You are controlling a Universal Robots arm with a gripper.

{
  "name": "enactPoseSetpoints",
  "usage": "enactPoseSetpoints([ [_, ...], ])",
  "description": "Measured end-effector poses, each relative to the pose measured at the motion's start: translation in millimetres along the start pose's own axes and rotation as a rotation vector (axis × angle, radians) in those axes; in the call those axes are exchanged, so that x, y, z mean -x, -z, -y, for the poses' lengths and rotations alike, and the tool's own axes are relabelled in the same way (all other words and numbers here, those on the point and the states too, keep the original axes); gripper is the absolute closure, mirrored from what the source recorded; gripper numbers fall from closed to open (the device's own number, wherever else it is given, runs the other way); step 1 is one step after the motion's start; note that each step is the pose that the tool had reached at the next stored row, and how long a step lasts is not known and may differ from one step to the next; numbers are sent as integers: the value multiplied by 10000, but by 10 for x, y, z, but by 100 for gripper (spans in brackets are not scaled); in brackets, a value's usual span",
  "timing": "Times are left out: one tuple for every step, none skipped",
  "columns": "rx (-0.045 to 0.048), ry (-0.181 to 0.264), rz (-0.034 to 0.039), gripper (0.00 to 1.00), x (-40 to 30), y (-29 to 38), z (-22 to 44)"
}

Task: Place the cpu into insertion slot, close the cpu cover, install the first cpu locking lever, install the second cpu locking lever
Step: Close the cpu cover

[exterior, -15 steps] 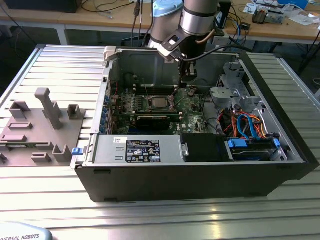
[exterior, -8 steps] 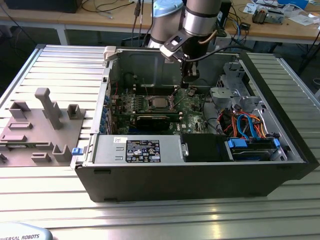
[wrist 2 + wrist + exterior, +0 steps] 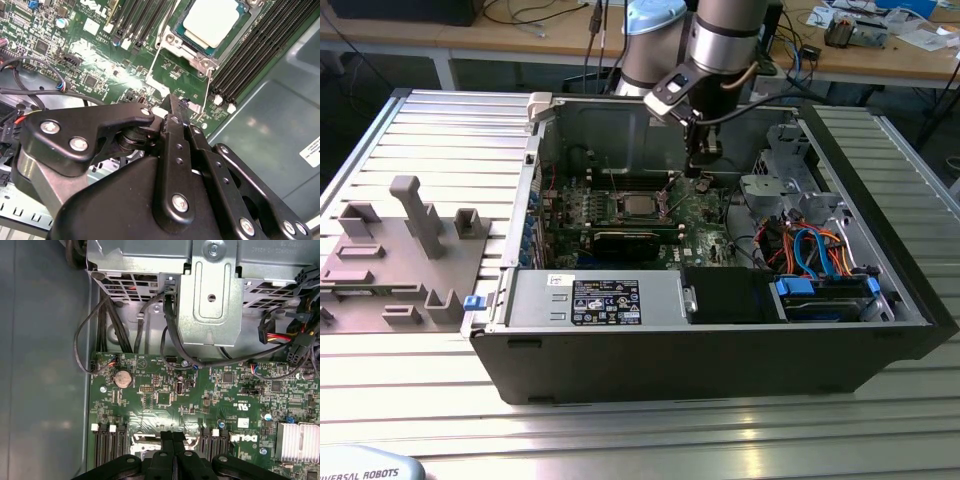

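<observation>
The cpu (image 3: 215, 20), a square chip with a silver top, lies in the insertion slot (image 3: 172, 39) on the green motherboard (image 3: 165, 400); in the exterior view the cpu (image 3: 638, 207) sits mid-board. The cpu cover (image 3: 200, 54), a silvery frame, lies around it. A thin wire locking lever (image 3: 206, 87) runs from the socket towards my fingertips. My gripper (image 3: 176, 105) hangs just off the socket's corner with its black fingers pressed together, and the lever's end sits right beside them; whether it is pinched is hidden. The gripper (image 3: 173, 435) also shows over the board, and the gripper (image 3: 702, 172) stands to the exterior view's right of the socket.
Long black memory slots (image 3: 250, 55) flank the socket. A metal drive cage (image 3: 210, 295) and black cable bundles (image 3: 120, 330) border the board. A finned heat sink (image 3: 297, 440) stands nearby. The power supply (image 3: 600, 300) fills the case front; a grey fixture (image 3: 400, 250) lies outside, at the exterior view's left.
</observation>
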State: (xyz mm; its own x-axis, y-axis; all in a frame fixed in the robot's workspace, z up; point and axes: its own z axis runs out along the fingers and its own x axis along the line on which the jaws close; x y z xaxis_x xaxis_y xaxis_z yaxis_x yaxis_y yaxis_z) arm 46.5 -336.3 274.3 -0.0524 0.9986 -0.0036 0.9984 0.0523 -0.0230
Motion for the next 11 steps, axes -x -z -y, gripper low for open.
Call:
enactPoseSetpoints([
  [0, 0, 0, 89, 0, -2, -6],
  [0, 0, -1, 89, 0, -4, -10],
  [0, 0, 0, 89, 1, -5, -13],
  [0, 1, 0, 89, 1, -7, -20],
  [0, 0, -1, 89, 1, -9, -23],
  [0, 0, -1, 89, 1, -11, -27],
  [0, 0, 0, 89, 1, -12, -29],
  [1, 0, -1, 89, 1, -13, -31],
  [1, 1, 0, 89, 2, -15, -34],
  [1, 0, -1, 89, 2, -17, -36],
  [0, 0, 0, 89, 2, -19, -39],
])
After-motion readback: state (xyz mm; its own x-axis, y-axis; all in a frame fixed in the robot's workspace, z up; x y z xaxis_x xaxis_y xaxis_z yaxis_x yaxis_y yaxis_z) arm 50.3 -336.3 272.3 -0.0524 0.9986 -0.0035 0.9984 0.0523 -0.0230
